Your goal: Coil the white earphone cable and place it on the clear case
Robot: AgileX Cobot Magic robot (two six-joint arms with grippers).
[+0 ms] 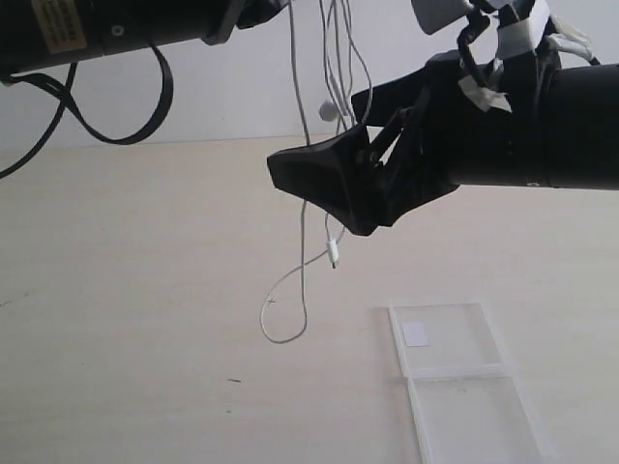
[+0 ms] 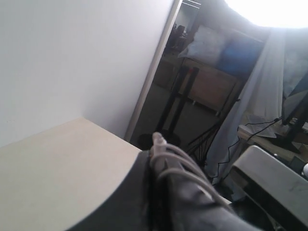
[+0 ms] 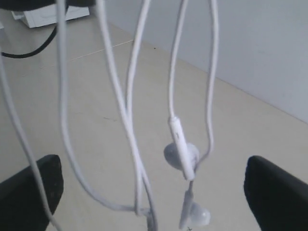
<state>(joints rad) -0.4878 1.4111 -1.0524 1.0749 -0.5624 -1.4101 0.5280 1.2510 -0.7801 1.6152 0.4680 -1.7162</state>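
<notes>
White earphone cable (image 1: 302,261) hung in loops, its top cut off. On the right gripper (image 3: 154,190) the jaws stood spread around the strands. The left gripper (image 2: 159,166) was wound with cable, and its jaws could not be made out.

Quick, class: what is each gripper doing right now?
Left gripper: closed, holding the long thin white earphone cable.
Right gripper: open, empty; cable strands hang between its fingers.

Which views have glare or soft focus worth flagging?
Left wrist view: a bright source blows out one corner of the frame; the white earphone cable, close to the lens, is smeared. Right wrist view: cable strands soft, inline remote sharper, right pincer fingers dark and blurred. Exterior view: even light, no glare; the clear case reads low-contrast against the table.
</notes>
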